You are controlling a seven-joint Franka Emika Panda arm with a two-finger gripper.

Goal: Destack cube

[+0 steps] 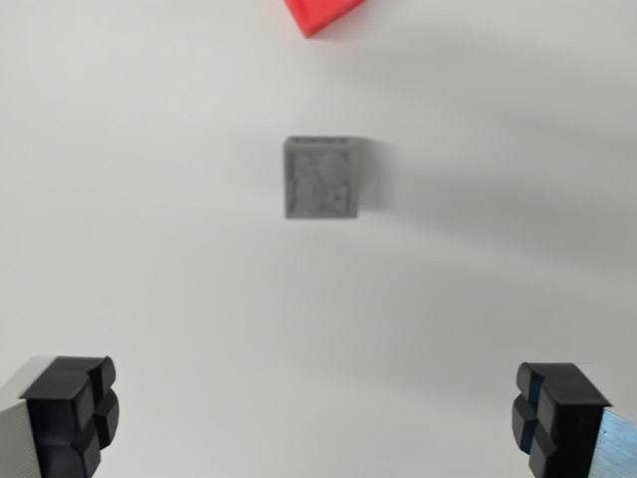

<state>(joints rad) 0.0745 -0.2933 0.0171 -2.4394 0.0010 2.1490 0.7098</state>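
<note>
The tool is hovering with fingers wide apart and empty above the grey cube; the red cube is lying apart, so destacking appears done.

A small grey cube is seen sitting flat on the plain white table, roughly in the upper middle of the wrist view, with a speckled, slightly rough-looking top face. A red cube is spotted further up, cut off by the top edge. The two are set apart, not stacked, with bare table between them.
</note>
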